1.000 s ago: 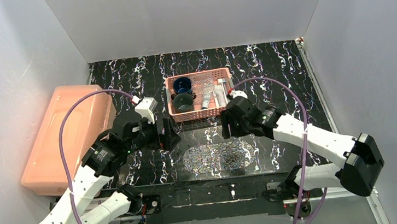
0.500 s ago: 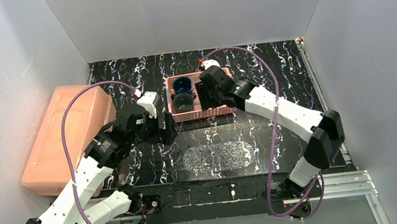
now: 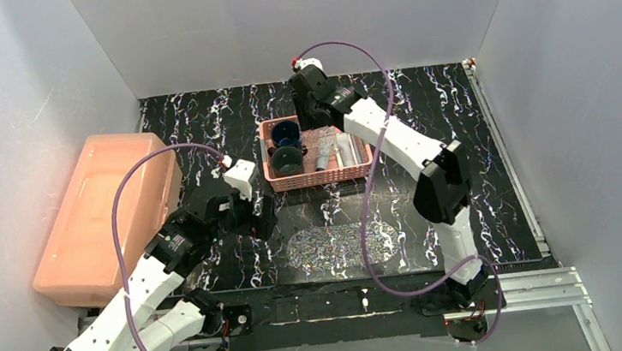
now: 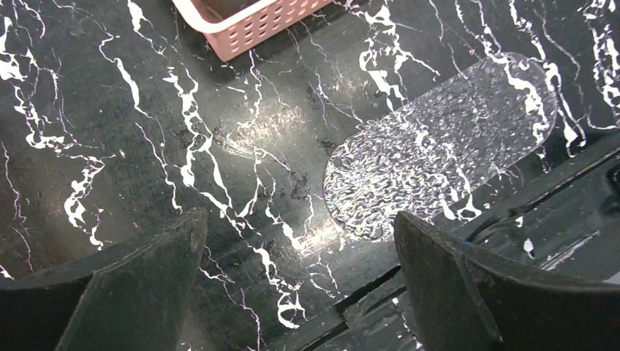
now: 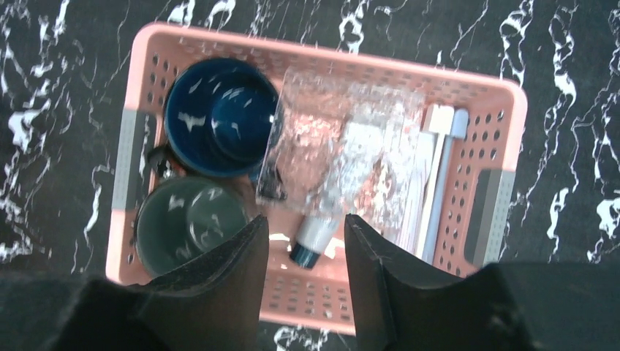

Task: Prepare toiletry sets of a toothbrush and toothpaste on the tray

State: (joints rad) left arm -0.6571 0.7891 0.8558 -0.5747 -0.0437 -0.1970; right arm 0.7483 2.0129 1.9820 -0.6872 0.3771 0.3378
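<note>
The clear glittery tray (image 3: pixel 344 245) lies flat on the black marbled table near the front; it also shows in the left wrist view (image 4: pixel 439 146). A pink basket (image 3: pixel 359 169) behind it holds a slim white toothbrush (image 5: pixel 431 175) along its right side. It also holds a toothpaste tube (image 5: pixel 318 234) with a dark cap and crinkled clear plastic (image 5: pixel 343 146). My right gripper (image 5: pixel 305 219) is open and empty above the basket, also seen from above (image 3: pixel 311 117). My left gripper (image 4: pixel 298 219) is open and empty over bare table left of the tray (image 3: pixel 267 216).
A blue cup (image 5: pixel 219 117) and a green cup (image 5: pixel 186 223) stand in the basket's left half. A big salmon plastic box (image 3: pixel 105 212) lies at the table's left. White walls enclose the table on three sides.
My right arm has swung from just behind the tray up and back to hover over the basket's far side. My left arm has shifted only slightly.
</note>
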